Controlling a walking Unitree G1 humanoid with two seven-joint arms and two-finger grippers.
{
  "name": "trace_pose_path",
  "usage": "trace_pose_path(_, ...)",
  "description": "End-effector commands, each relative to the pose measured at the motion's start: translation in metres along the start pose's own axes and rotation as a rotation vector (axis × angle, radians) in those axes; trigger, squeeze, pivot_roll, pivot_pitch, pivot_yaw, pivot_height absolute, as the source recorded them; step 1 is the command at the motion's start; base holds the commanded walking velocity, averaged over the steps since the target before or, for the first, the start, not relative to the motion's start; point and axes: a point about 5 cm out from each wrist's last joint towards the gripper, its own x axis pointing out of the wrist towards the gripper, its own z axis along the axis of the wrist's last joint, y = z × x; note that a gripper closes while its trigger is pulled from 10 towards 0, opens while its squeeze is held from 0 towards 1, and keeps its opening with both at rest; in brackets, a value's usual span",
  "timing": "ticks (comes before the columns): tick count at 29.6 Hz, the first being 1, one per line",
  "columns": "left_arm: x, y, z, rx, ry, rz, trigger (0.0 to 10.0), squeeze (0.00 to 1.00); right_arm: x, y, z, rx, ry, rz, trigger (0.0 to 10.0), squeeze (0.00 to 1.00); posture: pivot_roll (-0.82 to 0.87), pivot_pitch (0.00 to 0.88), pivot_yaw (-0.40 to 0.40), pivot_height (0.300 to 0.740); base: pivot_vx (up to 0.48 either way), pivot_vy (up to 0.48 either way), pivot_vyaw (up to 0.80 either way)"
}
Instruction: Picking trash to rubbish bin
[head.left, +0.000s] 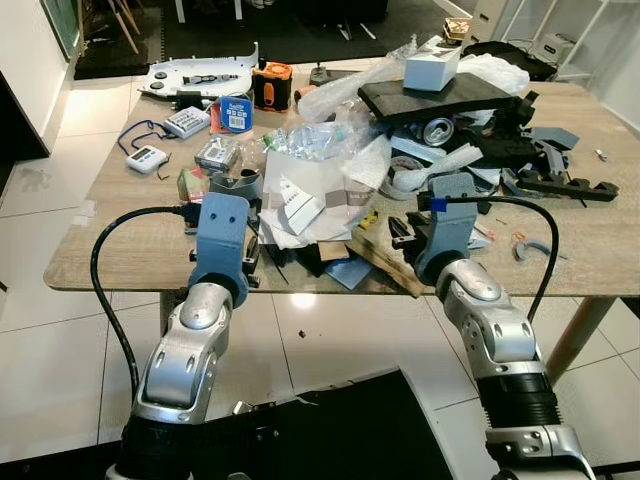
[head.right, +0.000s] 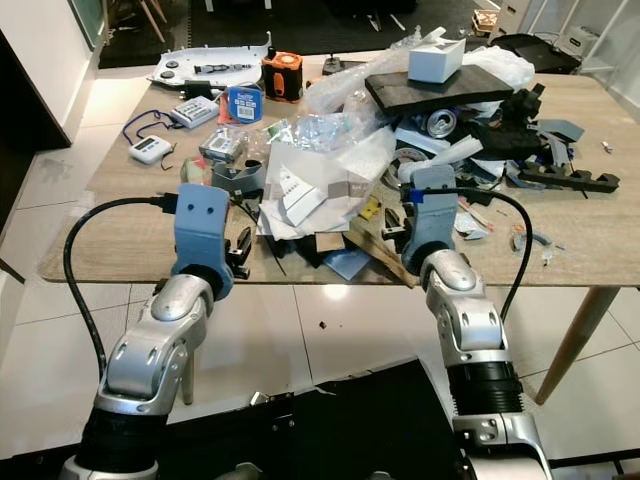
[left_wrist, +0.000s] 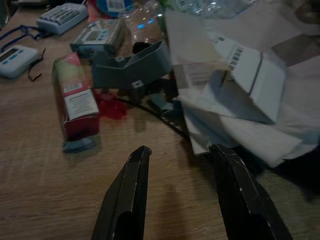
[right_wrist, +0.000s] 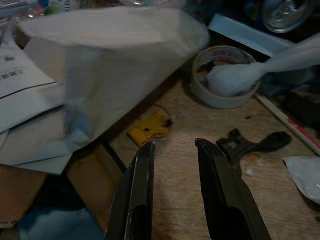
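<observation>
Wooden bench (head.left: 100, 240) w/ a big heap of trash across its middle and far side. Both arms reach over the near edge.

Left tool (left_wrist: 180, 155): fingers apart, moderately wide, holding nothing, hovering just above bare wood near the front edge. Ahead of it: a red carton (left_wrist: 75, 97) lying on its side, a grey plastic bracket (left_wrist: 132, 65) behind that, a thin black cable running across the wood, and crumpled white paper (left_wrist: 240, 100) just beside the tool's one finger.

Right tool (right_wrist: 175, 150): fingers narrower but still open, empty, low over the bench. Just ahead: a small yellow piece (right_wrist: 149, 128), a roll of tape (right_wrist: 225, 75) w/ a white wad stuffed in it, a black clip (right_wrist: 250, 145) close by one finger. A pale paper bag (right_wrist: 110, 60) leans over the spot from the heap side.

Centre heap: white paper and clear plastic bags (head.left: 320, 140). Farther back: dark tray (head.left: 440, 95) w/ a white box (head.left: 432, 68) on top, an orange tape measure (head.left: 272, 85), a drink can (head.left: 437, 130). Far left of bench: calculator (head.left: 186, 121) and white timer (head.left: 146, 158).
</observation>
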Motion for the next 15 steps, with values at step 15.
trace_pose_path(15,0.0005,-0.0063,0.0024,0.001,-0.014,-0.033,10.0,0.00,-0.0039,-0.0016,-0.0043,0.011,0.022,-0.046,10.0,0.00,0.01,0.171,0.004,0.740,0.000,0.000,0.00)
